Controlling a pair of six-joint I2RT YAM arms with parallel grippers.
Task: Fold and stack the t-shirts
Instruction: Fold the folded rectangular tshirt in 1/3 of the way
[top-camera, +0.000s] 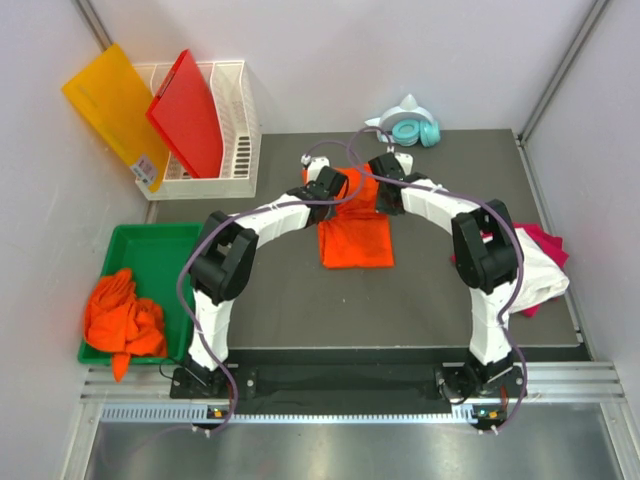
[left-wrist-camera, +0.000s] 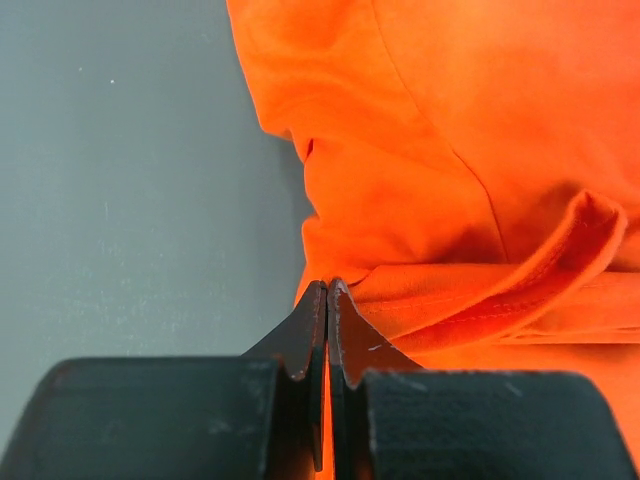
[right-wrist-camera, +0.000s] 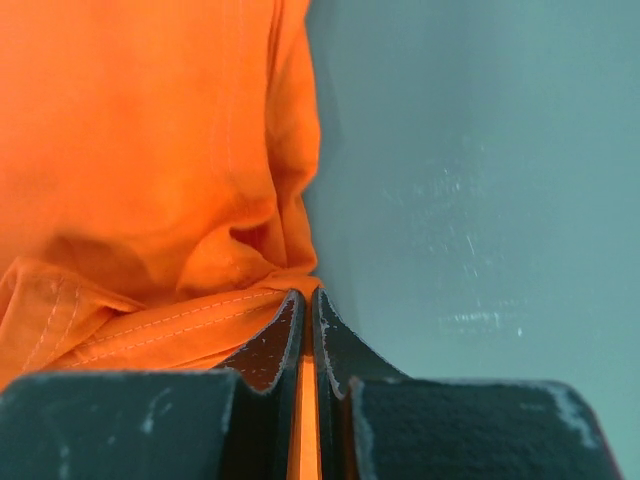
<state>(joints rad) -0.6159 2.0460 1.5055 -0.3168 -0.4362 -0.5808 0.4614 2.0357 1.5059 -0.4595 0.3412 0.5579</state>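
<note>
At far left, crumpled t-shirts (top-camera: 122, 315) are lying heaped in the green tray (top-camera: 150, 232), probably awaiting folding | at centre, left pincer (left-wrist-camera: 328, 285) is pinching the orange t-shirt (top-camera: 355, 245) by its stitched edge, right pincer (right-wrist-camera: 303, 295) is nipping the opposite end of that edge, seemingly to fold the soft cloth | at right, white and magenta t-shirts (top-camera: 540, 272) are slumping at the table (top-camera: 300, 310) edge.

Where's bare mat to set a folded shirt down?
Near strip of mat, between orange shirt and its near edge; far-right corner between headphones and white-pink pile. Crowded: mid-far, where left gripper and right gripper pinch the shirt's edge.
</note>
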